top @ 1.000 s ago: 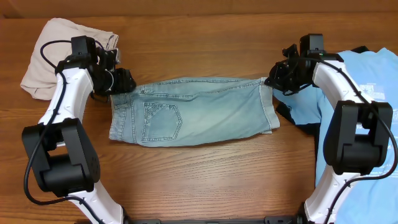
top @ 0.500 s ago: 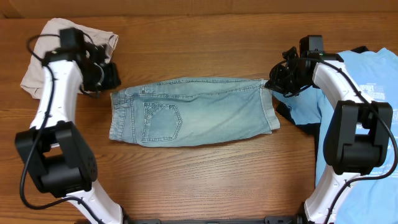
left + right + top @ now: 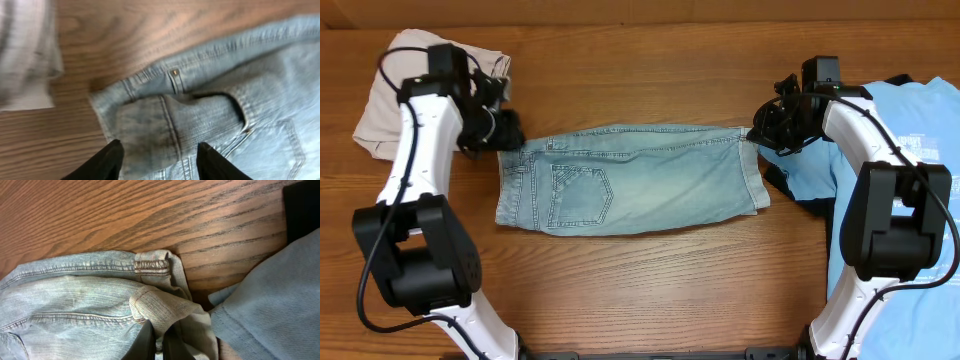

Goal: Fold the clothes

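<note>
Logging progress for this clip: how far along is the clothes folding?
Done: the jeans lie flat, apparently folded leg over leg. In hand: the right hand pinches their hem corner; the left hand hangs open over the waistband. Left: the jeans' crosswise fold, plus the blue T-shirt and the black garment.

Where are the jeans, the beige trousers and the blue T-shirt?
jeans [image 3: 650, 185], overhead view, middle of the leg
beige trousers [image 3: 375, 118], overhead view, its left side
blue T-shirt [image 3: 935, 108], overhead view, above the print
</note>
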Tool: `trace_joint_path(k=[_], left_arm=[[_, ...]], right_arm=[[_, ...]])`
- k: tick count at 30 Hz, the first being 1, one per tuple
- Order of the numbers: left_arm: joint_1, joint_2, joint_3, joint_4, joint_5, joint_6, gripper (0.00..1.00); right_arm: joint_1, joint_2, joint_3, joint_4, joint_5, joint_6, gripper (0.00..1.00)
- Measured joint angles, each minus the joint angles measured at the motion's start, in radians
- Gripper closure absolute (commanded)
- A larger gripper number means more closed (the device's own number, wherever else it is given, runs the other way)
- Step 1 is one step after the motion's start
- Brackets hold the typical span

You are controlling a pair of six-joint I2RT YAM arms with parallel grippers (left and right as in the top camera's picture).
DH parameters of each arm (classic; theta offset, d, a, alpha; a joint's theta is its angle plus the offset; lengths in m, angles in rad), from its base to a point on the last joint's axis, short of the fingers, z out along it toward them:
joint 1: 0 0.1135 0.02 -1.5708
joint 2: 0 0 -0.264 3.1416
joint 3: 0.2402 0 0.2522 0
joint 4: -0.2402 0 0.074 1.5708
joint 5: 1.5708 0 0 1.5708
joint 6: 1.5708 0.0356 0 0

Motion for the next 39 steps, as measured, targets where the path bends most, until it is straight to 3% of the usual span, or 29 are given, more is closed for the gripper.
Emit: trace_joint_path(k=[3, 7, 9, 10, 11, 12, 13, 19, 25, 31, 39], left_arm=[[-0.006, 0.0, -0.055, 0.051, -0.035, 0.016, 0.52], [-0.006, 0.0, -0.077, 0.08, -0.086, 0.026, 0.76], [-0.006, 0.0, -0.077, 0.098, -0.101, 0.035, 0.8], [-0.006, 0.0, -0.077, 0.102, -0.103, 0.034, 0.78], [-0.006, 0.0, -0.077, 0.105, -0.109, 0.034, 0.69], [-0.006, 0.0, -0.077, 0.105, -0.114, 0.034, 0.52], [-0.006, 0.0, -0.077, 0.103, -0.12, 0.032, 0.44], [-0.006, 0.0, -0.077, 0.083, -0.136, 0.05, 0.23], [-0.006, 0.0, -0.077, 0.091, -0.141, 0.13, 0.24], [-0.006, 0.0, -0.078, 0.151, -0.082, 0.321, 0.25], [-0.006, 0.0, -0.079, 0.145, 0.002, 0.452, 0.28]], right_arm=[[0.0, 0.0, 0.0, 0.0, 0.0, 0.0, 0.96], [0.0, 0.0, 0.0, 0.0, 0.0, 0.0, 0.96], [0.0, 0.0, 0.0, -0.001, 0.0, 0.0, 0.96], [0.0, 0.0, 0.0, 0.0, 0.0, 0.001, 0.96], [0.0, 0.0, 0.0, 0.0, 0.0, 0.0, 0.96], [0.0, 0.0, 0.0, -0.001, 0.0, 0.0, 0.96], [0.0, 0.0, 0.0, -0.001, 0.0, 0.0, 0.96], [0.0, 0.0, 0.0, -0.004, 0.001, 0.0, 0.96], [0.0, 0.0, 0.0, -0.011, 0.001, 0.0, 0.95], [0.0, 0.0, 0.0, -0.018, 0.004, 0.001, 0.83], [0.0, 0.0, 0.0, -0.037, 0.007, 0.0, 0.82]])
